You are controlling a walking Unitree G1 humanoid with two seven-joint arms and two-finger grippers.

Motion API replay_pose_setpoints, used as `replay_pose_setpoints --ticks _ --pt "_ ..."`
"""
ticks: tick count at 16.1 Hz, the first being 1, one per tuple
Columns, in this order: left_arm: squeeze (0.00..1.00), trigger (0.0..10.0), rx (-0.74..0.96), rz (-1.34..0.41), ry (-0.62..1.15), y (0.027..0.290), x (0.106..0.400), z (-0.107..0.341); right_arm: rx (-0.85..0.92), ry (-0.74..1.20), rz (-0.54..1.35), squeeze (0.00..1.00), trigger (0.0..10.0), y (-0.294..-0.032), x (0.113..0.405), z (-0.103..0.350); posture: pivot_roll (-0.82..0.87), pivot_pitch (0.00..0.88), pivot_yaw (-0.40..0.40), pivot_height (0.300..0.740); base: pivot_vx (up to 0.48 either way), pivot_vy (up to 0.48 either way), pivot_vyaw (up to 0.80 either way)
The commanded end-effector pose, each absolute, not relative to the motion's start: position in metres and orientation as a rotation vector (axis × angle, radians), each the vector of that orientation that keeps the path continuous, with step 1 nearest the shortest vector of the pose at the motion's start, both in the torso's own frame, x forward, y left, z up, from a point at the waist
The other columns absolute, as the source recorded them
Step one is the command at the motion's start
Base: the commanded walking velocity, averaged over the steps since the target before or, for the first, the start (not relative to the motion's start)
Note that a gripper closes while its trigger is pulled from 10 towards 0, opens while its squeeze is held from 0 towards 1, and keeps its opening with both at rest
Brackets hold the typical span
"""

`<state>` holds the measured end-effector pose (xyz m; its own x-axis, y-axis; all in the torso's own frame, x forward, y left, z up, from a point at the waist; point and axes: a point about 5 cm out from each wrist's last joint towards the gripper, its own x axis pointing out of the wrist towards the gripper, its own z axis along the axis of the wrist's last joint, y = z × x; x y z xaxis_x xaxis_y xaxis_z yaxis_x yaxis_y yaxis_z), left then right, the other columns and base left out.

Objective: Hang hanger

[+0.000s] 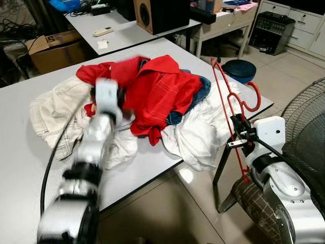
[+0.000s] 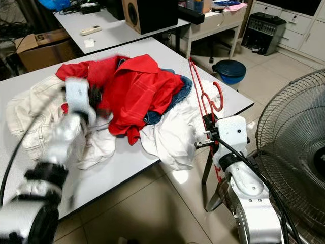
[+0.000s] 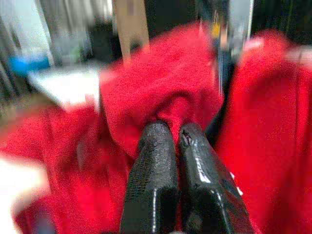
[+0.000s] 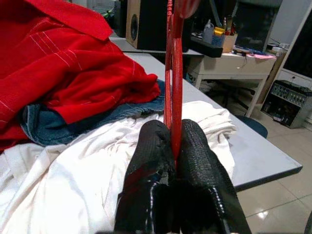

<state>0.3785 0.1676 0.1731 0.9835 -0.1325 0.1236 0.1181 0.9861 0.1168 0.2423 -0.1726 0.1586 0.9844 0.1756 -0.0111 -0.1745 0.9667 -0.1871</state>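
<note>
pinching red shirt (image 3: 165,92), left hand (image 3: 171,134)

You see one red hanger (image 1: 229,107), one red shirt (image 1: 155,89), two grippers, two tables, one fan (image 1: 304,127), one speaker (image 1: 160,14).

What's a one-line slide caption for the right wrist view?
Right gripper fingers shut on a red hanger, held upright beside the clothes pile on the table.
</note>
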Motion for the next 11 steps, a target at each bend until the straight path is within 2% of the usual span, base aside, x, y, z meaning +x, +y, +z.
replay_pose_setpoints --ticks 1,6,8,11 --pt "0.00 0.0 0.136 -0.116 -0.266 0.174 0.383 0.209 -0.198 -0.033 0.178 0.00 10.0 -0.172 0.244 0.163 -0.10 0.000 0.092 0.740 0.000 0.000 0.00" --pt "0.00 0.0 0.186 -0.193 -0.551 0.182 0.392 0.317 -0.190 -0.051 0.171 0.00 10.0 -0.170 0.246 0.165 -0.10 0.000 0.106 0.740 0.000 0.000 0.00" --pt "0.00 0.0 0.199 -0.206 -0.595 0.183 0.393 0.337 -0.185 -0.056 0.168 0.00 10.0 -0.169 0.246 0.165 -0.10 0.000 0.113 0.740 0.000 0.000 0.00" --pt "0.00 0.0 0.129 -0.247 -0.625 0.181 0.393 0.353 -0.173 -0.067 0.160 0.00 10.0 -0.168 0.245 0.165 -0.09 0.000 0.124 0.740 0.000 0.000 0.00"
